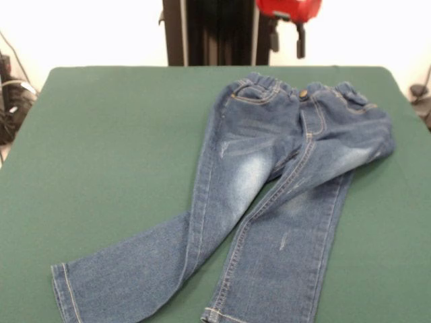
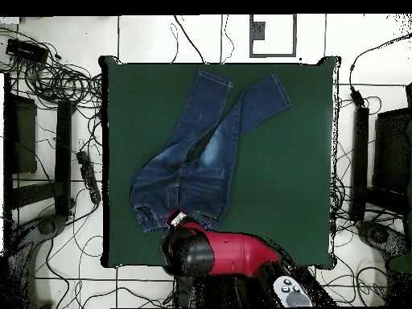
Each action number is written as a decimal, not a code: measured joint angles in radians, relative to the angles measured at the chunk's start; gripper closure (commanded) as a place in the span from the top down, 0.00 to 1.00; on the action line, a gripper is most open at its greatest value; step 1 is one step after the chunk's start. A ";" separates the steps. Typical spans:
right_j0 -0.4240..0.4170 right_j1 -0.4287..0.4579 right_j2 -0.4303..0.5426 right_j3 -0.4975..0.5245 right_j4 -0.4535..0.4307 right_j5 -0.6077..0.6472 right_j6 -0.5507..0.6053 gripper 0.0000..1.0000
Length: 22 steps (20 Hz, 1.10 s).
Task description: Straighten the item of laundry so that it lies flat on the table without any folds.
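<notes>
A pair of small blue jeans [image 1: 269, 182] lies front side up on the dark green table [image 1: 114, 148]. The waistband [image 1: 300, 91] is at the far side near the robot. The two legs run toward the near edge, spread apart and overlapping at the crotch. The hip on the right is bunched into a fold [image 1: 377, 145]. My gripper [image 1: 288, 50] hangs at the top edge, above and behind the waistband, open and empty. In the overhead view the jeans [image 2: 201, 153] lie left of centre, with the red arm [image 2: 233, 251] over the table's edge by the waistband.
The pedestal's black column [image 1: 215, 33] stands behind the table. Cables and dark equipment [image 2: 56, 88] lie on the floor round the table. Bare green cloth [image 2: 282, 161] spreads beside the jeans.
</notes>
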 measured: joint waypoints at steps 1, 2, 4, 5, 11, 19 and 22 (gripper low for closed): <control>0.014 -0.023 0.000 0.005 0.000 0.011 0.000 1.00; 0.022 -0.032 0.000 0.004 0.000 0.014 0.000 1.00; 0.042 -0.050 -0.002 0.001 0.000 0.016 0.000 1.00; 0.048 -0.054 -0.004 -0.002 0.000 0.016 0.000 1.00; 0.095 -0.067 -0.052 -0.068 -0.009 0.041 0.000 1.00; 0.095 -0.064 -0.096 -0.190 -0.032 0.090 0.000 1.00; 0.095 -0.041 -0.109 -0.238 -0.032 0.091 0.000 1.00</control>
